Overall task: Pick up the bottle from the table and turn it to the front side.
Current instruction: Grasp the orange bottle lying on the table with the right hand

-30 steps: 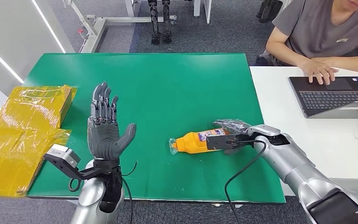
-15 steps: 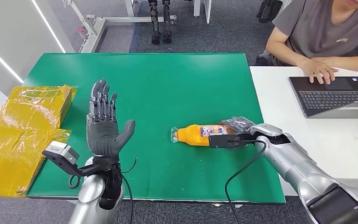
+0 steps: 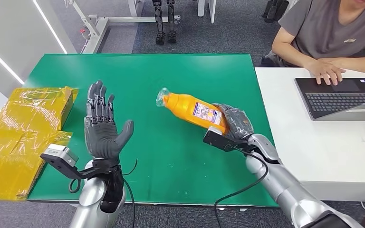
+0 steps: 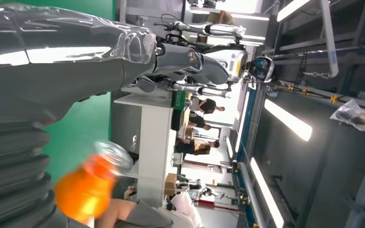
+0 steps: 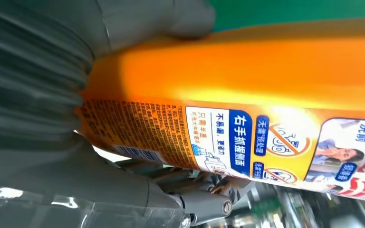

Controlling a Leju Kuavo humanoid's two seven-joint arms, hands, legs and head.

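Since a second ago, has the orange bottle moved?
Yes. The orange bottle, held by the right robot hand, has risen off the green table, cap now tilted upward.

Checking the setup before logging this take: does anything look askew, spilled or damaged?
Nothing looks spilled or damaged. The orange bottle is tilted, cap end up and away, but the right hand holds it off the green table. The left hand is raised, empty, fingers spread.
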